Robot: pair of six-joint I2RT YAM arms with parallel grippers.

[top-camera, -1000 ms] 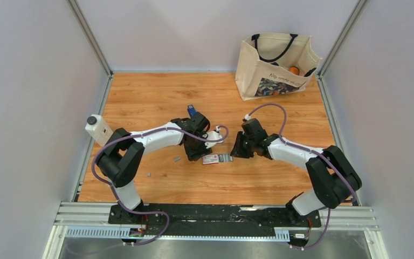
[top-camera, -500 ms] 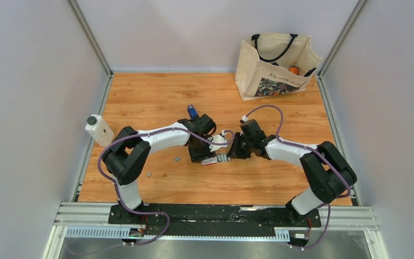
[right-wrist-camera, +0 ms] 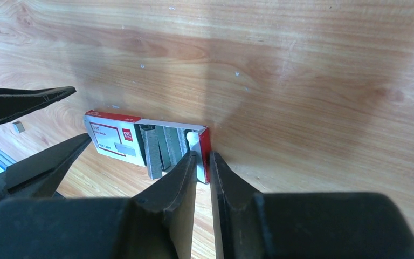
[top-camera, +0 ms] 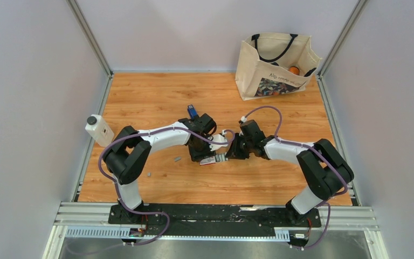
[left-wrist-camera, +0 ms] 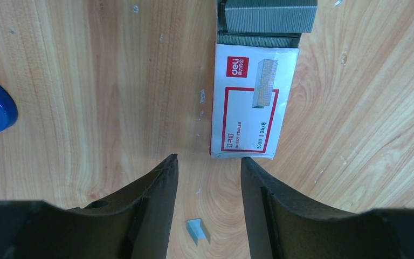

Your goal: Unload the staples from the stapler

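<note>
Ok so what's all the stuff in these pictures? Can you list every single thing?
stapler: one, blue, on the table just beyond the left arm's wrist.
staple carton: one, red and white, mid-table between the arms, tray slid out.
staple strips: several, grey, in the carton's tray.
loose staple bits: a few, grey, on the wood near the left arm.
tote bag: one, cream with black handles, far right corner, something orange inside.
white container: one, black cap, table's left edge.
table: one, brown wood.
left end effector: one, black, open, just short of the carton.
right end effector: one, black, closed on the carton's red end.
</note>
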